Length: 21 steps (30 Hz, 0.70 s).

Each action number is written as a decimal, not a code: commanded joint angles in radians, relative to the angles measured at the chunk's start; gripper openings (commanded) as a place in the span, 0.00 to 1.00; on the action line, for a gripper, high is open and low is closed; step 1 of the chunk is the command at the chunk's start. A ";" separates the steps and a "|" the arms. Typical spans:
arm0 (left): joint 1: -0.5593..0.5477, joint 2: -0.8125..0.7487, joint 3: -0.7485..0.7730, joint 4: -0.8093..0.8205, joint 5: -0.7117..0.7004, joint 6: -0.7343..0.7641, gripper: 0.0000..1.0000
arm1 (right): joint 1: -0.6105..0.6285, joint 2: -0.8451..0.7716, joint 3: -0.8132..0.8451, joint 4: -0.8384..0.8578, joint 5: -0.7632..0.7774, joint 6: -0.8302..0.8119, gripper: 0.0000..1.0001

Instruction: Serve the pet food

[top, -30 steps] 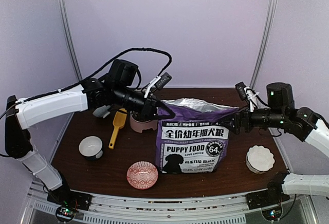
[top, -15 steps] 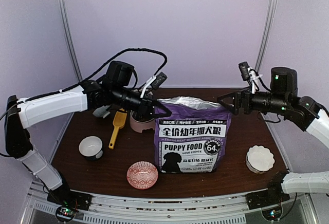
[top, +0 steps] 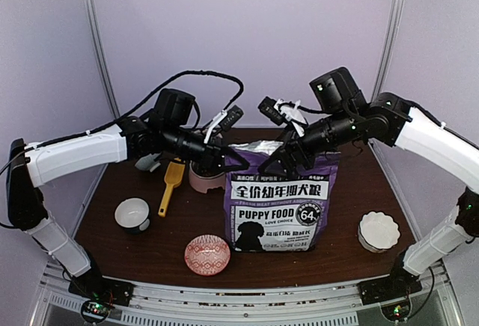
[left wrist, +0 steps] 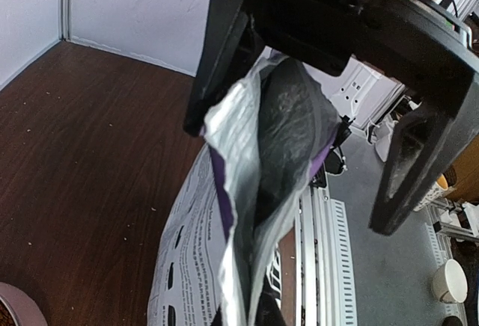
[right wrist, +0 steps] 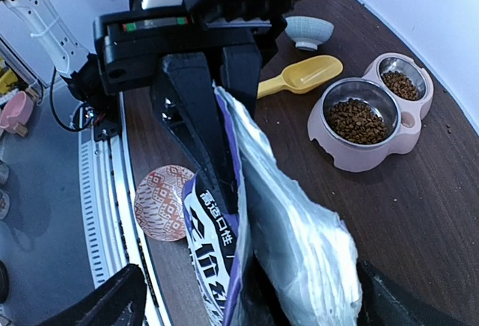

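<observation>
Nearest me is the red patterned dish (top: 207, 254), with the small white bowl (top: 132, 213) to its left and the scalloped white bowl (top: 378, 230) off to the right, both well apart from the purple bag (top: 278, 210) standing upright between them. A second ago my right gripper (top: 286, 160) was out past the bag's right shoulder; now it has swung in over the silver mouth, fingers spread wide to either side of the rim, gripping nothing. My left gripper (left wrist: 292, 175) is at the bag's top left corner, closed, the rim pinched between its fingers. I judge the right hand is set to take the mouth too; no pouring has started. Beyond, the pet food (right wrist: 358, 120) I can see lies in both cups of the pink feeder (right wrist: 352, 160), the yellow scoop (right wrist: 299, 78) just beside it
</observation>
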 commanded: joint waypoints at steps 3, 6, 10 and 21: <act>0.008 -0.061 0.004 0.046 -0.001 0.046 0.01 | 0.045 0.045 0.074 -0.154 0.212 -0.113 0.72; 0.008 -0.078 -0.008 0.060 0.037 0.057 0.10 | 0.045 0.031 0.072 -0.155 0.276 -0.122 0.38; 0.007 -0.105 -0.018 0.064 0.060 0.073 0.22 | 0.045 0.001 0.061 -0.145 0.242 -0.129 0.16; 0.007 -0.084 0.026 -0.060 0.055 0.163 0.31 | 0.045 -0.023 0.058 -0.136 0.155 -0.133 0.07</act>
